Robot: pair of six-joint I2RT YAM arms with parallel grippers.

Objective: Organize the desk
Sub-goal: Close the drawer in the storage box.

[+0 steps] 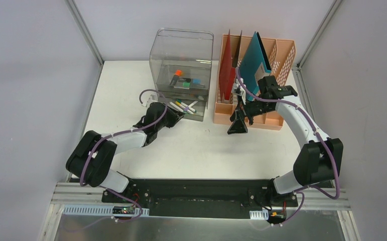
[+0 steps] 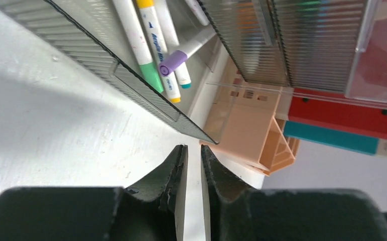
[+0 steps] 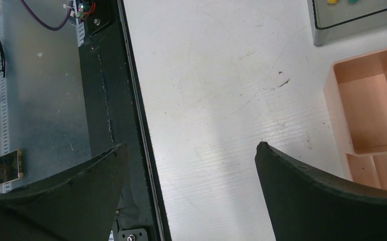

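- Desk (image 1: 196,150) is spreading out as a flat white top between grey walls, filling the middle of the overhead view and carrying everything else; its bare surface is also showing under both wrist cameras (image 2: 45,125) (image 3: 221,75).
- Drawer box (image 1: 182,50), clear plastic, is standing at the far centre of the desk, with its bottom drawer (image 1: 190,111) sticking out toward the arms.
- File rack (image 1: 281,55), peach plastic, is sitting just beside the box on its right, apart from it by a narrow strip of desk.
- Left arm (image 1: 121,140) is reaching forward and inward to the drawer front; right arm (image 1: 296,118) is arching over to the near edge of the rack.
- Red folder (image 1: 227,70) is standing upright in the rack's left slot, and teal folder (image 1: 251,57) is leaning in a slot to its right.
- Right gripper (image 1: 237,125) is pointing down over the desk just in front of the rack, its jaws spread wide (image 3: 191,145) with nothing between them.
- Left gripper (image 1: 175,116) is sitting low at the drawer's near left corner, jaws drawn almost together (image 2: 192,150) with only a thin slit and nothing pinched; possibly touching the drawer wall (image 2: 131,85), but the wrist view is not settling that.
- Markers (image 2: 148,55) are lying loose in the open drawer, white barrels with green, yellow and purple caps.
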